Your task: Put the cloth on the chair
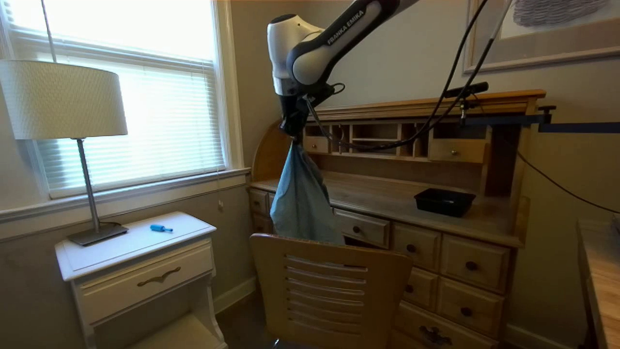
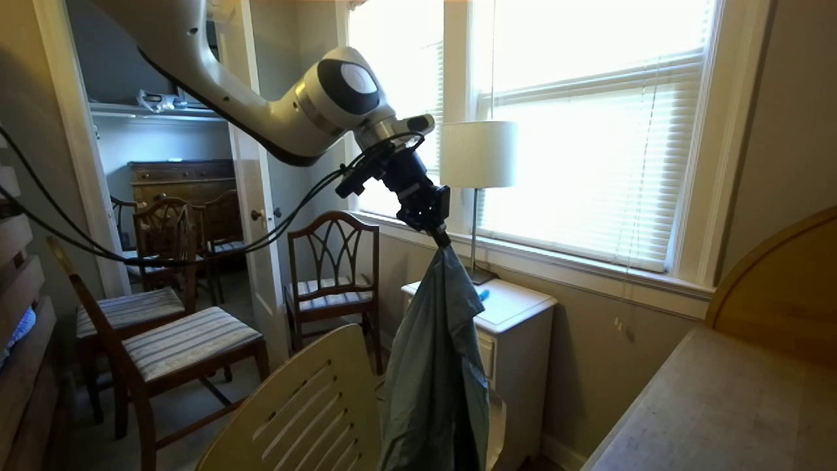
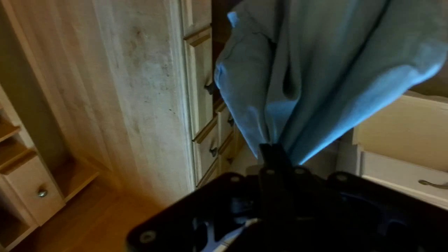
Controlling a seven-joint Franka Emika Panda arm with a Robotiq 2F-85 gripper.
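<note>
While the Robotiq gripper (image 1: 294, 139) hangs higher than the tan slat-backed wooden chair (image 1: 375, 291), on the side facing the roll-top desk (image 1: 368, 191), its black fingertips (image 3: 266, 155) are pressed together, pinching the gathered top of the light blue cloth (image 1: 302, 201). From that pinch the cloth drops in long folds and widens downward; in an exterior view its lower part passes behind the chair's top rail (image 1: 334, 251). In an exterior view it falls just beside the chair's slatted backrest (image 2: 301, 418), overlapping its edge from that angle, and its bottom runs out of the frame, so whether it touches the chair cannot be told. Deep creases run through the cloth in the wrist view, and its edges show a brighter blue.

Above the chair, in both exterior views, the Franka Panda arm (image 2: 281, 124) reaches in from the top of the frame, with black cables (image 1: 387, 145) sagging beside it. Beyond the chair and the cloth, the desk has cubbyholes and knobbed drawers, and a shallow black tray (image 1: 444, 206) sits on its writing surface. Near the chair, toward the window (image 1: 145, 131), is the white nightstand (image 1: 126, 295), bearing a table lamp (image 1: 65, 102) and a small blue object (image 1: 160, 228) whose kind is hard to tell. On the side of the chair away from the desk, dark wooden dining chairs (image 2: 193, 340) with striped seats and openwork backs stand near an open white door (image 2: 248, 190).
</note>
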